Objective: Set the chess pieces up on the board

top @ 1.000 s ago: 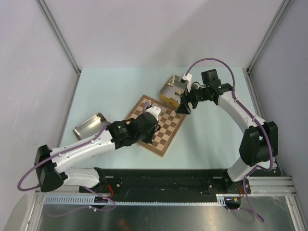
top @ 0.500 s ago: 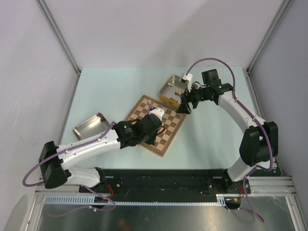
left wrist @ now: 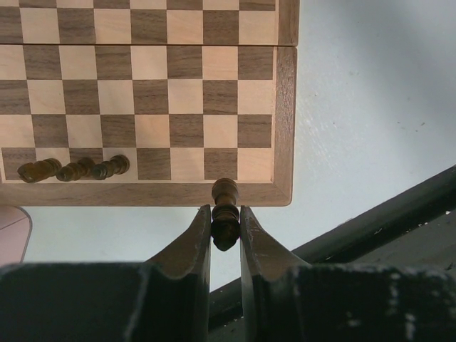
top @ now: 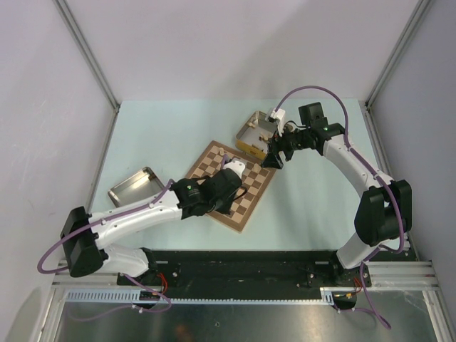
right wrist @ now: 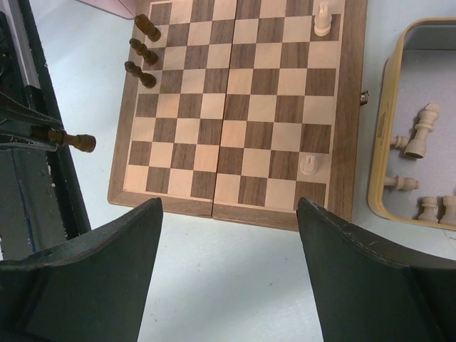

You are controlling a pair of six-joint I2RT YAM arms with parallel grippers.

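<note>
The board point(top: 253, 187) lies tilted in mid-table and also shows in the left wrist view point(left wrist: 142, 92) and the right wrist view point(right wrist: 235, 107). My left gripper point(left wrist: 226, 222) is shut on a dark brown chess piece point(left wrist: 226, 203), held over the board's border near a corner. In the top view it point(top: 222, 203) hangs over the board's near side. Three dark pieces point(left wrist: 75, 169) stand in the edge row. Two pale pieces point(right wrist: 323, 19) point(right wrist: 308, 164) stand on the row by the tin. My right gripper point(right wrist: 228, 206) is open and empty over bare table beside the board.
A yellow tin point(right wrist: 381, 128) holding several pale pieces point(right wrist: 420, 132) sits against the board's far side point(top: 249, 132). A silver tin point(top: 133, 185) lies at the left. A pink tin corner point(left wrist: 11, 221) shows near the board. The black base rail point(left wrist: 399, 214) runs along the near edge.
My left arm has moved only slightly over the board's near side, carrying the dark piece. The right arm has not moved.
</note>
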